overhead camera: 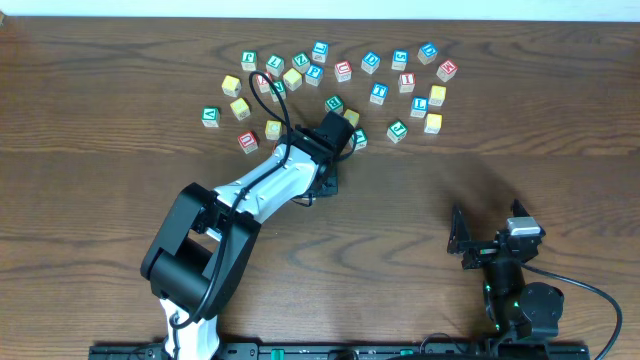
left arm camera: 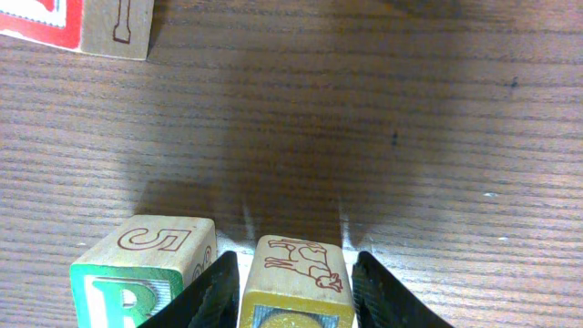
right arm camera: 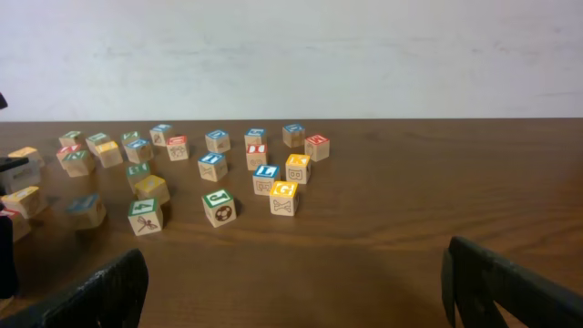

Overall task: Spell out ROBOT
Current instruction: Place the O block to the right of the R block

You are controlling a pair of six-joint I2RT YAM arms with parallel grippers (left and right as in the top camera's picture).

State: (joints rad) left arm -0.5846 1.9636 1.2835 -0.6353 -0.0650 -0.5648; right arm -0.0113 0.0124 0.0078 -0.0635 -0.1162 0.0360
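Our left gripper (left arm camera: 296, 293) stands narrow, one finger on each side of the yellow-faced cube (left arm camera: 296, 278). The fingers sit so close to its sides that we cannot tell whether they are pressing it or just clear of it. The cube rests on the table (left arm camera: 410, 137), with an animal drawing on top and its lettered face cut off at the frame's edge. Just to its left, almost touching, is the green-bordered R cube (left arm camera: 137, 273). Farther off to the left lies a red-bordered cube (left arm camera: 73, 23), well apart.

We judge the word to be at its second letter: R is down and the yellow cube is going in beside it. B, another yellow cube and T are yet to come, presumably from among the loose cubes (overhead camera: 370, 62) spread across the far side.

Only the left wrist view shows this pair; overhead the wrist hides them. The overhead view instead shows the whole scatter and both arms. Our right gripper (right arm camera: 293, 278) is spread wide with nothing between its fingers, near and to the right. Its camera sees the cubes low and small, with only some of the letters readable.
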